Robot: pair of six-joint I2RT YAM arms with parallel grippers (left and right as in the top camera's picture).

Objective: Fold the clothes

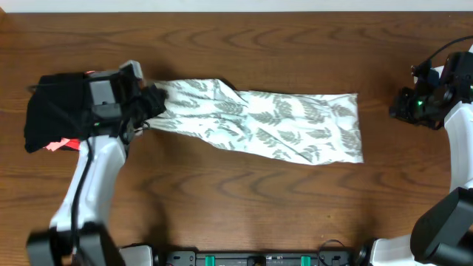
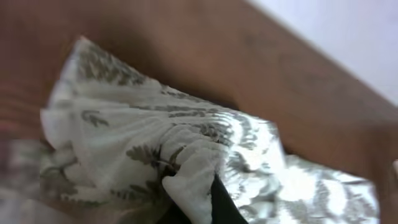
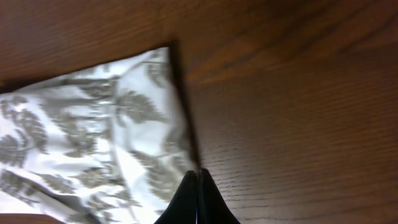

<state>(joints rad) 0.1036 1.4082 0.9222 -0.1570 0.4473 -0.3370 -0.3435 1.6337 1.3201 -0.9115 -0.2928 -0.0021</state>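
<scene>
Currently, the fern-print dress [image 1: 281, 125] is laid out lengthwise across the middle of the wooden table [image 1: 236, 214], narrow and gathered at its left end and broader at its right, where a fairly straight edge is seen. The left gripper [image 1: 151, 103] is clenched on the gathered left end; in the left wrist view the thin fabric is bunched up against the dark finger, so a pinch on several layers is judged likely. The right gripper [image 1: 405, 105] is closed on nothing and is held off the dress's right edge, with bare wood between them in the overhead view. A black bundle [image 1: 52, 111] with a pink trim is seen just behind the left arm.

The step in hand is judged to be a fold of the left end over toward the right edge. It would be done well if the pinched end were raised just enough for the cloth to clear itself, then carried straight along the dress's length, so that the two ends are brought together squarely. Because such light fabric can be expected to slide on smooth wood, the right end would be better pinned down by the closed right gripper first. The pinch should be let go only once the end has been laid flat, and the black bundle should be kept out of the sweep.
</scene>
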